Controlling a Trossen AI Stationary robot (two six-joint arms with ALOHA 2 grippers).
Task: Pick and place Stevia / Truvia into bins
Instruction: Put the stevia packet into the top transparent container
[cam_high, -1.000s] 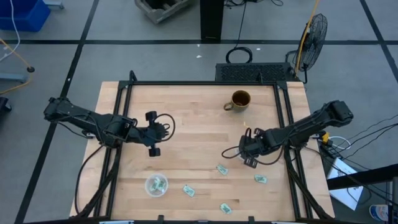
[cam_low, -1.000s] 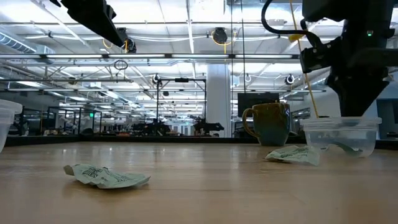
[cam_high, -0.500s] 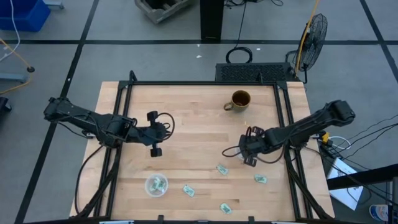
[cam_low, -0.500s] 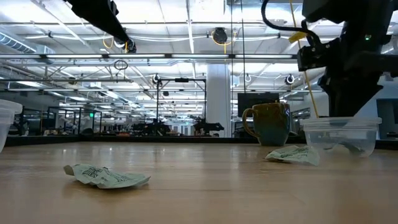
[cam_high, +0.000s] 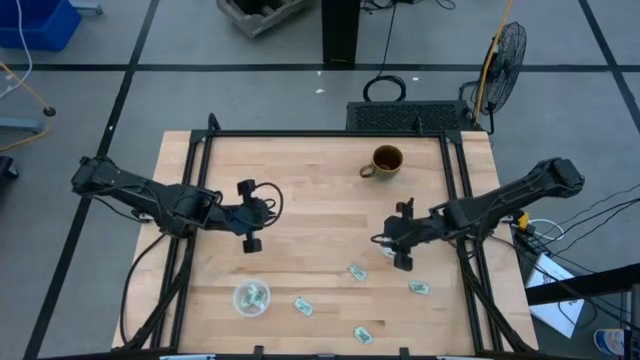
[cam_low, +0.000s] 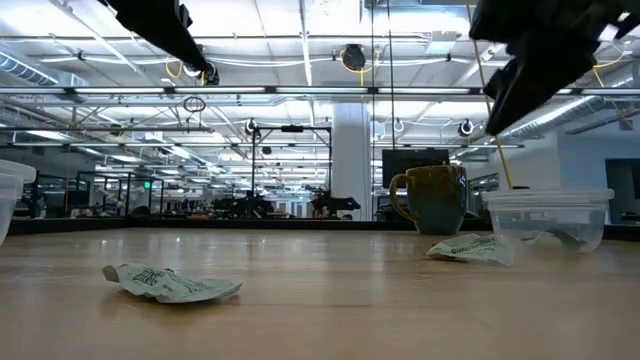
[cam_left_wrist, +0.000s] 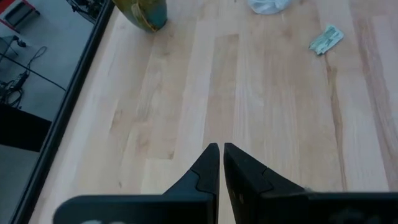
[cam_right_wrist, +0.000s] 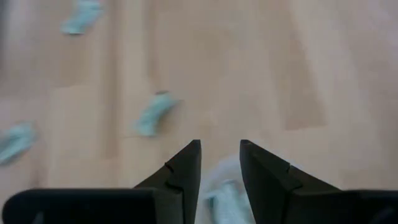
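A pale wooden table carries a brown handled mug. The right gripper hangs with fingers parted and empty over a clear plastic cup holding a packet. The left gripper, fingers closed on nothing, waits mid-table. A second clear cup holds a packet; four pale green paper packets lie nearby.

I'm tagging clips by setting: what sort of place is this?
Probably a large robotics lab or industrial hall: a wooden table on a grey floor taped into squares, long rows of ceiling lights and workstations behind the brown mug, and a standing fan.
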